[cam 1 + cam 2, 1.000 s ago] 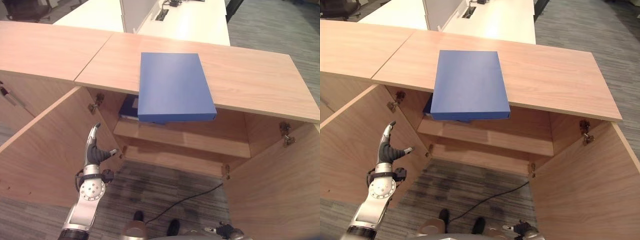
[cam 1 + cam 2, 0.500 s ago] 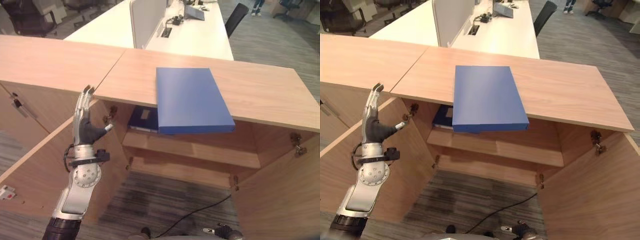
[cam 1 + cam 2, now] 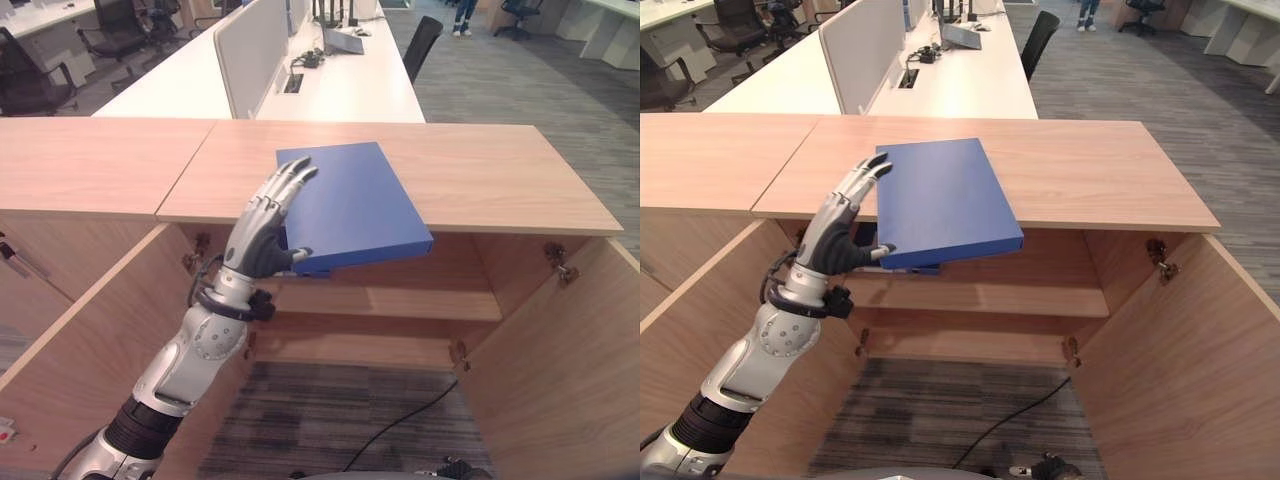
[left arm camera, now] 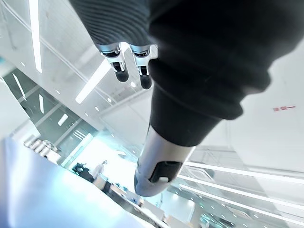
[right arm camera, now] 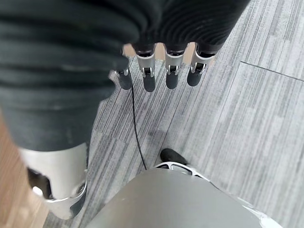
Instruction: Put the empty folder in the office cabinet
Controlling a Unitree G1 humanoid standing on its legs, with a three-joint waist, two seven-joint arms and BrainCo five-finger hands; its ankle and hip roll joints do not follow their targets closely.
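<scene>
A blue folder point(image 3: 345, 205) lies flat on the wooden cabinet top point(image 3: 470, 170), its near end sticking out over the open cabinet. My left hand point(image 3: 262, 235) is raised at the folder's near left corner. It is open, with straight fingers point(image 3: 288, 190) along the folder's left edge and the thumb point(image 3: 873, 251) at the near edge. In the left wrist view the thumb point(image 4: 154, 171) points past a pale blue surface point(image 4: 33, 190). My right hand point(image 5: 159, 71) hangs open over the grey carpet.
Both cabinet doors stand open, the left door point(image 3: 80, 350) and the right door point(image 3: 570, 380). A shelf point(image 3: 400, 300) inside holds a darker blue folder point(image 3: 312, 270) under the overhang. White desks point(image 3: 330, 85) and office chairs point(image 3: 30, 90) stand behind the cabinet.
My left hand has risen from low beside the left door up to the folder's near left corner. The camera has tilted up, so the whole scene has shifted.
</scene>
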